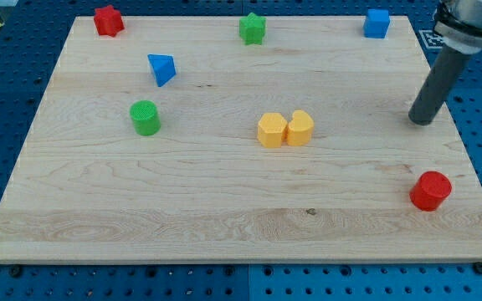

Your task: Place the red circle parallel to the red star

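Red circle (430,191) lies near the board's (224,226) bottom right corner; one red star (107,20) sits at the top left. My tip (422,120), a bare rod holding nothing, stands above the circle, apart. Also two yellow blocks (285,130) touching, two green (145,118), two blue (161,69).

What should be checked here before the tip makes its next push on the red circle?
1. Red circle in view, near the view's bottom right: ok.
2. Red star in view, at the view's top left corner: ok.
3. My tip clear of all blocks, above the red circle in the view: ok.
4. Tip already touching the circle: not ok, a gap shows.
5. Circle safely away from the board edge: not ok, it sits close to the right edge.
6. Yellow blocks away from the circle: ok.
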Action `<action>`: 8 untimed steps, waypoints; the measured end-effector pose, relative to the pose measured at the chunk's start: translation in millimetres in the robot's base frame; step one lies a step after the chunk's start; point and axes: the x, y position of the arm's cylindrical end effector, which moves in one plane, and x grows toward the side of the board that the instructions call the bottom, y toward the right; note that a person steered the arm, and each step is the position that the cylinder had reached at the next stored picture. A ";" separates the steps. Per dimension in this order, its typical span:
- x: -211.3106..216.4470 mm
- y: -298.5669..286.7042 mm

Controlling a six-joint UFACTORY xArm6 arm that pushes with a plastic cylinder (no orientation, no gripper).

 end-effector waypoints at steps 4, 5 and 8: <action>102.4 41.3; 127.0 33.7; 109.6 -7.1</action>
